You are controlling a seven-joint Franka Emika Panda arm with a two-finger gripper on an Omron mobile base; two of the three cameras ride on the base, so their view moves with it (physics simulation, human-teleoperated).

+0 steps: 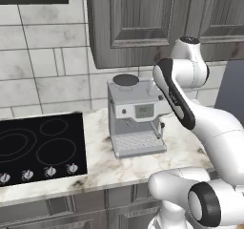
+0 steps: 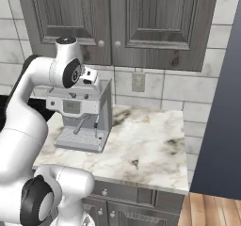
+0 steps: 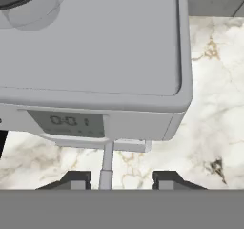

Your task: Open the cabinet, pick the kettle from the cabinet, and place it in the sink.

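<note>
Evidently the claw [image 3: 114,179], part spread and empty, hangs over the coffee machine [image 3: 95,56] since the cabinet [image 2: 117,18] waits shut

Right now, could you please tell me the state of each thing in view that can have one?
cabinet: both doors shut, knobs untouched.
coffee machine: upright on the counter, display lit.
stove: burners bare, knobs in a row at the front.
gripper: jaws apart, empty, pointing down over the coffee machine's front edge.
base cabinet drawers: shut.
</note>
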